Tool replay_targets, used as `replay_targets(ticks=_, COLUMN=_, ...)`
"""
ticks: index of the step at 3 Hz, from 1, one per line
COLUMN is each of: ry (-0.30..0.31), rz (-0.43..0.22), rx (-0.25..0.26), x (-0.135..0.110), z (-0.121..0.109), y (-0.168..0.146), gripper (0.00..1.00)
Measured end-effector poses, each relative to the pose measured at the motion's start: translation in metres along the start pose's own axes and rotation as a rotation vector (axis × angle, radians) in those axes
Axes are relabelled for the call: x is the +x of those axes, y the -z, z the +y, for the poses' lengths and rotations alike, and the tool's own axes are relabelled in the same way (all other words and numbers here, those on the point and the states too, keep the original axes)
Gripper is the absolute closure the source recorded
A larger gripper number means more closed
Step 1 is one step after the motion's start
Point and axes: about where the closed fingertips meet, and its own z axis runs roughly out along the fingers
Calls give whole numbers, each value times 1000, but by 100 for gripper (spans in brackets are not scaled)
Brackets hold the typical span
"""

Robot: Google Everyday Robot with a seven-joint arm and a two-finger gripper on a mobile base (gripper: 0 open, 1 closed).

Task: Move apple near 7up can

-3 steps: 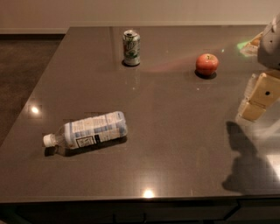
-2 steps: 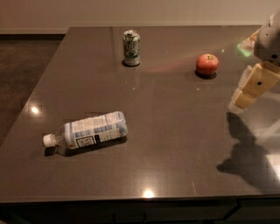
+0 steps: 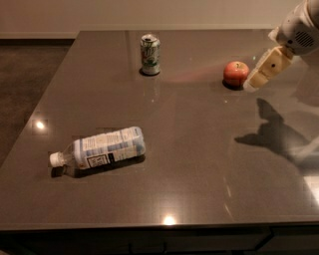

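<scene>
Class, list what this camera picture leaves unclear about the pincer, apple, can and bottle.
1. Camera view: the arm above the pincer, which hangs just right of the apple, is cut off by the top-right corner.
2. Camera view: how high the pincer hangs above the apple; one angle cannot settle it.
3. Camera view: the lettering on the can and the label print on the bottle are too blurred to read.

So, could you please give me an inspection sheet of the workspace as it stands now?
Surface: dark glossy table, with light glints.
Apple: on the table, far right, well apart from the can.
7up can: upright, far middle.
Clutter: plastic bottle lying on its side, near left, cap pointing left.
Gripper: above and just right of the apple, not touching it.
Cables: nothing seen.
Surroundings: dark floor at left, pale wall behind.
</scene>
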Motion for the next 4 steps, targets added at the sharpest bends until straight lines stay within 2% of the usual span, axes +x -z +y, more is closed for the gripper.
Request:
replay_targets(ticks=1, ry=-63, rz=-16, rx=23, x=-3, z=-33, y=-23, gripper=0)
replay_targets(ticks=2, ry=-123, rz=-7, rx=22, x=-7, z=-55, y=-56, gripper=0)
replay_targets(ticks=3, ry=-198, rz=25, rx=2, x=-6, z=-71, y=-101, gripper=0)
replay_targets(ticks=4, ry=-233, rz=43, rx=-9, x=-3, z=-76, y=-124, gripper=0)
